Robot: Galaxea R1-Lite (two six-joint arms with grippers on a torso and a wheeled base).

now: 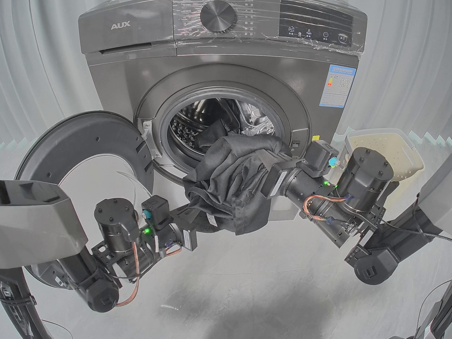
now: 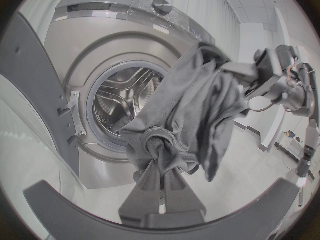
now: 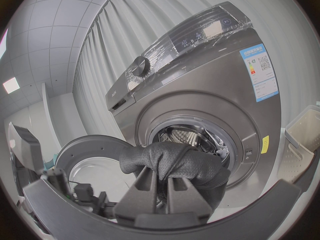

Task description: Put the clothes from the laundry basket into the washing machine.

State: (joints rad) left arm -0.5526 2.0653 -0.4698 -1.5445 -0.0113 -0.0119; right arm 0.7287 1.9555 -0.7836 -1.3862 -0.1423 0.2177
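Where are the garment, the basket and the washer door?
garment (image 1: 226,180), head view, its bunched middle.
basket (image 1: 391,154), head view, its inner wall.
door (image 1: 89,135), head view, its grey frame.

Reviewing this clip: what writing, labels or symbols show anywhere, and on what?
Brand logo: light letters on the washing machine's drawer panel; a brand name, left unquoted.
Energy label: blue sticker on the front, print too small to read.
Dial captions and control panel icons: too small under plastic film.
Yellow sticker beside the door opening: unreadable.
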